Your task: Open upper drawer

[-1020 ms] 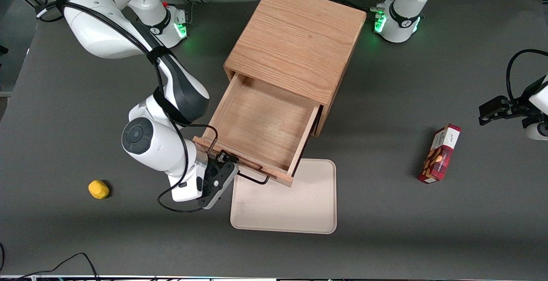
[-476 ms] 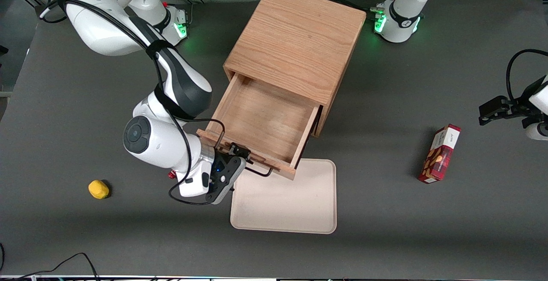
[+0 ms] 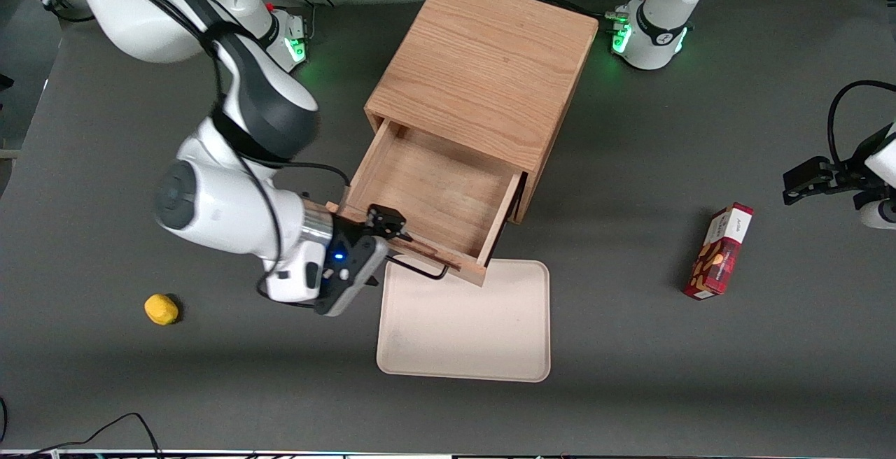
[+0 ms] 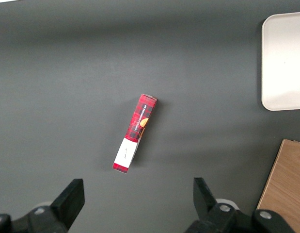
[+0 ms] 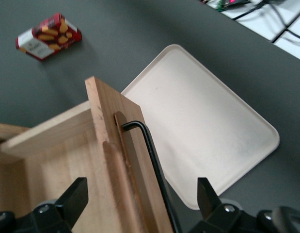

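Gripper [image 3: 383,252] at the pulled-out upper drawer [image 3: 427,200]
Fingers spread apart, straddling the black handle [image 5: 152,160] without clamping; cream tray [image 3: 465,326] on dark table [image 3: 630,375].

The white right arm's black two-finger tool [image 3: 379,245] hangs low off a bent wrist, its body tilted, a blue light glowing on it. Its fingers [image 5: 74,196] stand spread wide apart, gripping nothing.
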Robot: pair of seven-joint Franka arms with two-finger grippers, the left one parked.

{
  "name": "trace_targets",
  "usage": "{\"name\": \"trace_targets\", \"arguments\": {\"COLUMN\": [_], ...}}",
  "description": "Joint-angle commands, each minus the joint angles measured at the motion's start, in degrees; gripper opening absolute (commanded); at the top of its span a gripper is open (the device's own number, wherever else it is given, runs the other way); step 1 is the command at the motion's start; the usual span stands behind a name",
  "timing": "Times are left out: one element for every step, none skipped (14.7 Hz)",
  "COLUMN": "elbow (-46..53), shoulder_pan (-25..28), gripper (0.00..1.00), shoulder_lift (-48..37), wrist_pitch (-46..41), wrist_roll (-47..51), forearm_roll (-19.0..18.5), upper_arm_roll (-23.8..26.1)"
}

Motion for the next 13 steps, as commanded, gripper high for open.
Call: {"name": "trace_targets", "arguments": {"elbow": [-1.78,-1.95,-2.04,-2.22,-3.09,-4.58,-6.85,-9.57,-12.12,-15.46,-18.97,-23.36,-27.84], "shoulder_pan": [-1.19,-1.19,-1.36,-1.36,-1.19,-1.10,-1.27,-1.36,-1.36,-1.36,-1.80,-2.76,-3.12], "gripper": [1.00,1.00,1.00,1.00,1.00,1.00,1.00,1.00,1.00,1.00,1.00,1.00,1.00], "shoulder_lift": [-9.65,-12.38,-14.40,-16.43,-18.80,-20.56,-22.32,-24.08,-25.75,-27.94,-30.14,-32.68,-35.40], "wrist_pitch": [-5.40,-8.90,-13.11,-16.29,-18.41,-18.86,-19.04,-18.96,-18.78,-17.91,-15.81,-12.48,-9.23], "wrist_roll": [9.93,11.18,11.54,11.55,12.51,14.43,17.15,20.13,23.12,25.76,26.31,26.31,26.31], "forearm_roll": [1.46,1.46,1.29,1.11,-0.02,-3.51,-7.81,-10.99,-12.93,-13.47,-13.48,-13.48,-13.48], "upper_arm_roll": [-5.54,-8.62,-11.70,-15.64,-19.77,-21.81,-22.36,-22.45,-22.45,-22.54,-22.62,-22.71,-22.80]}}
